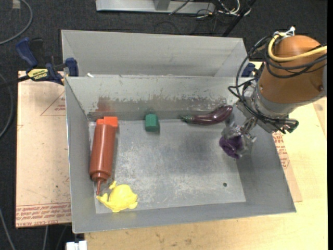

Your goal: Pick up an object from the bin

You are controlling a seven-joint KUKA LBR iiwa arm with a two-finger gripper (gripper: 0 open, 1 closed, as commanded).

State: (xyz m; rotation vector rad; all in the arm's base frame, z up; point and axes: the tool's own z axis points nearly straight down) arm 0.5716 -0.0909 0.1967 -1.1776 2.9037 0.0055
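The grey metal bin [156, 53] holds five loose things, and the small green cube-shaped block [151, 122] close to the foot of the back wall serves as the mark for the rest. Right of the green block, along the same wall, lies a dark purple, glossy eggplant-shaped toy [207, 118], its thicker end pointing away from the block. Further right than the eggplant and a little nearer the camera is a small, rounded purple, partly see-through thing [229, 146], close to the bin's right wall. The hand [240, 138] is down directly at this purple thing, meeting its upper right side; whether the hand is spread or pressed together on it I cannot tell. Above the hand sits the arm's rounded orange cover [291, 66] with dark cables around it. Left of the green block lies a brown-orange squeeze bottle with an orange cap [102, 150], its cap end level with the block and its nozzle pointing towards the camera. At that nozzle rests a soft-looking yellow lump [119, 197], the thing farthest from the block on its left.
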